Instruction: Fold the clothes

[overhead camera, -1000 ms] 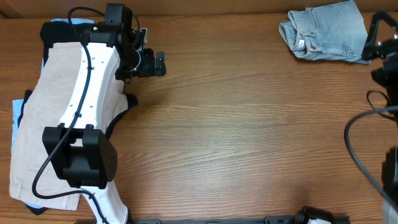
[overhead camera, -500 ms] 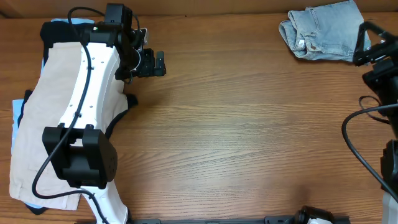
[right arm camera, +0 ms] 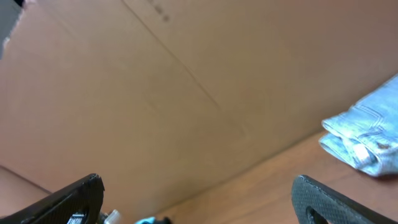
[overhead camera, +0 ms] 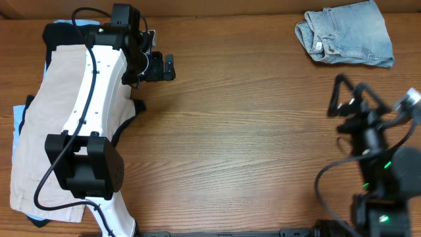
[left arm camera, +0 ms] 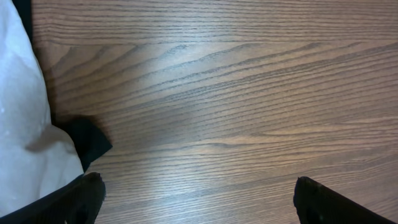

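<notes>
The folded light-blue denim shorts (overhead camera: pixel 345 33) lie at the far right of the table; they also show at the right edge of the right wrist view (right arm camera: pixel 367 137). Beige shorts (overhead camera: pixel 56 125) top a pile at the left, over a black garment (overhead camera: pixel 135 108) and a pale-blue garment (overhead camera: pixel 18 128). My left gripper (overhead camera: pixel 161 67) is open and empty over bare wood just right of the pile; its wrist view (left arm camera: pixel 199 199) shows pale cloth (left arm camera: pixel 22 124) and a black corner (left arm camera: pixel 90 140) at the left. My right gripper (overhead camera: pixel 350 97) is open and empty, lifted and well in front of the denim shorts; its wrist view (right arm camera: pixel 199 199) shows both fingers wide apart.
The wooden table (overhead camera: pixel 250 145) spans the whole view. A brown cardboard wall (right arm camera: pixel 155 93) stands behind the table's far edge. The left arm's white link (overhead camera: pixel 95 85) lies across the clothes pile.
My right arm has pulled back from beside the denim shorts at the far right corner toward the near right side, with its gripper lower but still high. The left arm has not moved.
</notes>
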